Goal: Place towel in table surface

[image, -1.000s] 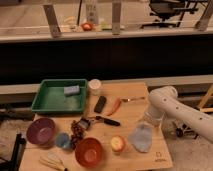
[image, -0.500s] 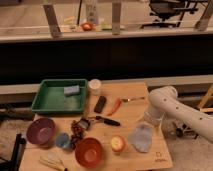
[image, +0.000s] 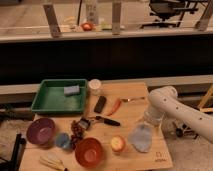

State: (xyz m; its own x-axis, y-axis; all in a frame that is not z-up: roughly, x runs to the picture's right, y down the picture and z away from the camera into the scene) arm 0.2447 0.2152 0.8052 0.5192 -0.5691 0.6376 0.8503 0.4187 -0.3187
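Camera view: a light wooden table (image: pixel 136 97) is seen from above and in front, and a white robot arm (image: pixel 181 113) is reached in over its right edge. The claw (image: pixel 150 119) is held low over the right part of the table, right at the upper end of a pale blue crumpled cloth towel (image: pixel 141 138). Whether the claw is wide, narrow or closed on the cloth cannot be told. The towel is spread downward from the claw towards the front right part of the table, and its lower part appears to be laid on the wood. Just left of the towel a small round yellow-red apple (image: pixel 118 144) is placed, and further left a red-orange round bowl (image: pixel 89 151) is set near the front edge. A dark purple round bowl (image: pixel 41 131) is found at the left side, with a cluster of dark grapes (image: pixel 76 131) between the two bowls. A green rectangular plastic tray (image: pixel 57 111) is positioned at the back left, and a blue-grey rectangular sponge (image: pixel 71 90) is held inside it. Just right of the tray a white cylindrical cup (image: pixel 94 87) is stood. A flat black oblong object (image: pixel 100 104) and a slim red curved item (image: pixel 115 106) are laid near the middle, well apart from the towel.
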